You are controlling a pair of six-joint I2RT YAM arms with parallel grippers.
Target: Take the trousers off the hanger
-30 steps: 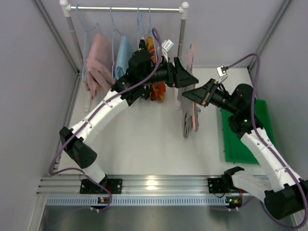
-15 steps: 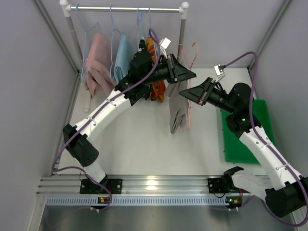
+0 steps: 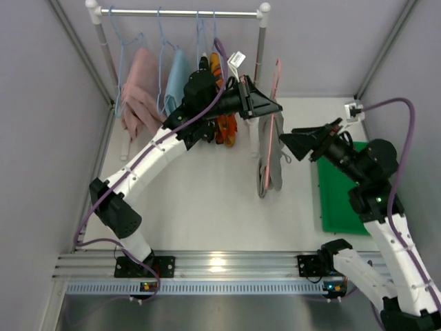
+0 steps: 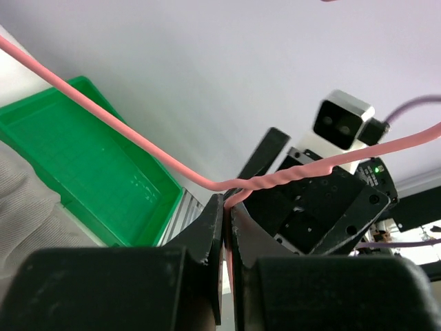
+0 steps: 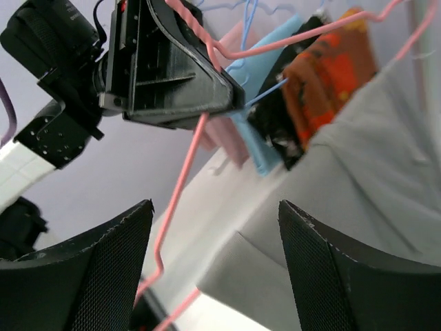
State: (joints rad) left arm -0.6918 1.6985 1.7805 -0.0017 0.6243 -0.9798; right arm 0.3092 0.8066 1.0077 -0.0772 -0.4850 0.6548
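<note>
The grey trousers (image 3: 275,155) hang folded over a pink wire hanger (image 3: 277,83), off the rail, above the middle of the table. My left gripper (image 3: 276,107) is shut on the hanger's twisted neck (image 4: 231,200). Just right of the trousers, my right gripper (image 3: 286,143) is open with nothing between its fingers. In the right wrist view the grey trousers (image 5: 358,179) and hanger wire (image 5: 182,179) lie beyond the spread right gripper (image 5: 215,205). The orange-red patterned trousers (image 3: 226,127) stay on the rail, partly hidden behind my left arm.
A clothes rail (image 3: 186,12) crosses the back, with a pink garment (image 3: 138,93) and a light-blue garment (image 3: 176,79) on blue hangers. A green tray (image 3: 344,200) lies at the right, under my right arm. Walls close in on both sides.
My left gripper shut on the hanger's neck. My right gripper let go, opened and drew back to the right. The hanger with the grey trousers swung and now hangs from the left gripper.
</note>
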